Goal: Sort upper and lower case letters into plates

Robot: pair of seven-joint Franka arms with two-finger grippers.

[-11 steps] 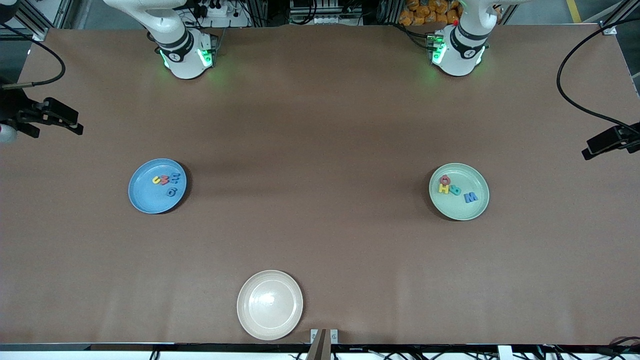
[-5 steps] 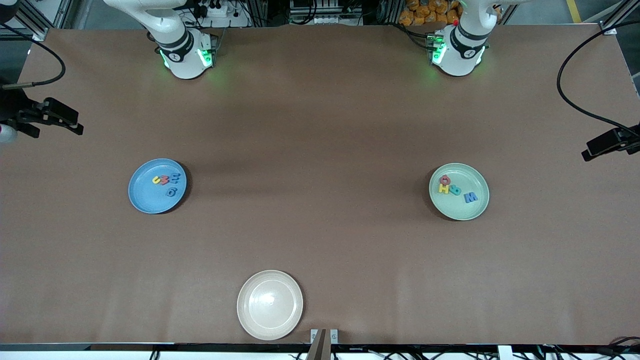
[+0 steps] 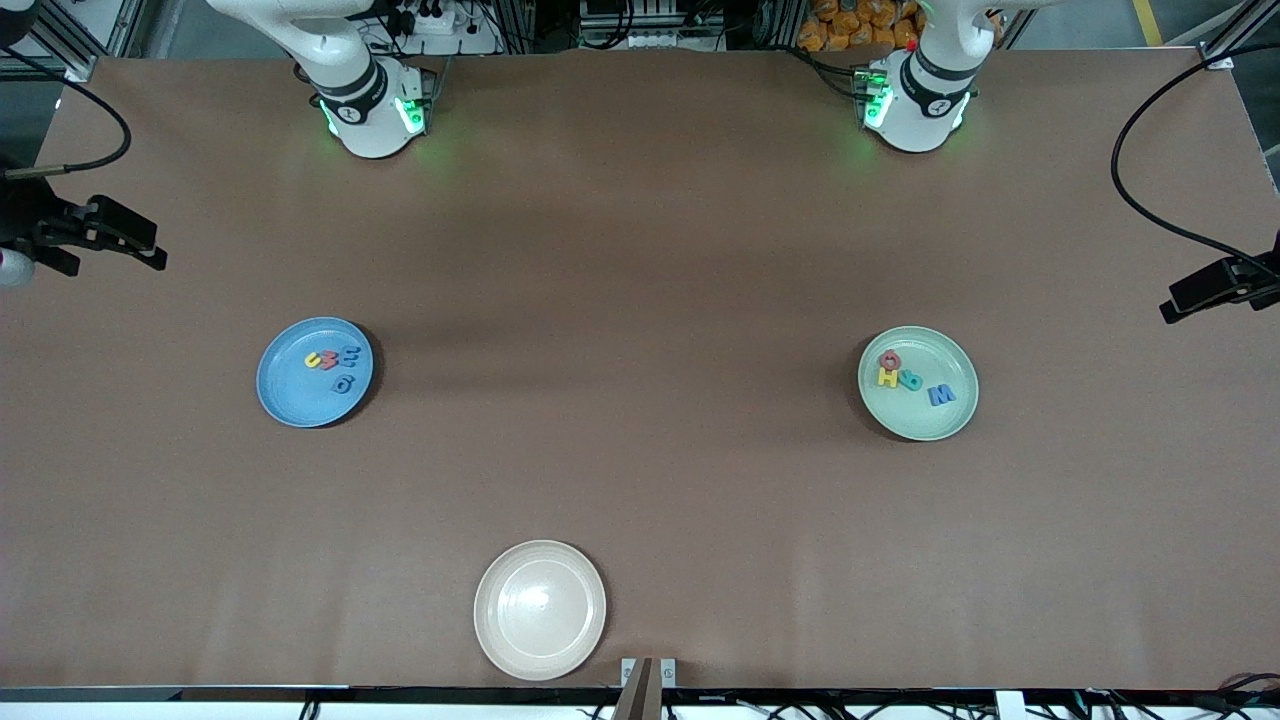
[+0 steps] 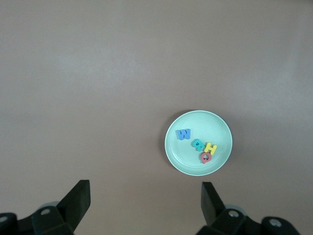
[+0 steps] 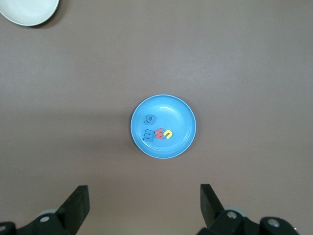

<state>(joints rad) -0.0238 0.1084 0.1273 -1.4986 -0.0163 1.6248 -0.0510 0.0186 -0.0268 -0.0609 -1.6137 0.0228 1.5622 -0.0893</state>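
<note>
The bright blue plate (image 3: 300,402) lies toward the right arm's end of the table and holds several letters (image 3: 334,360) in yellow, red and blue. It also shows in the right wrist view (image 5: 172,107) with its letters (image 5: 159,133). The mint green plate (image 3: 928,420) lies toward the left arm's end and holds a red, a yellow, a teal and a blue letter (image 3: 909,379). It also shows in the left wrist view (image 4: 196,122) with its letters (image 4: 198,144). My left gripper (image 4: 145,197) is open and empty, high over the table beside the mint plate. My right gripper (image 5: 144,198) is open and empty, high over the table beside the blue plate. Both grippers show in the front view.
An empty beige plate (image 3: 540,610) lies near the table's front edge, midway between the two arms; its edge shows in the right wrist view (image 5: 29,11).
</note>
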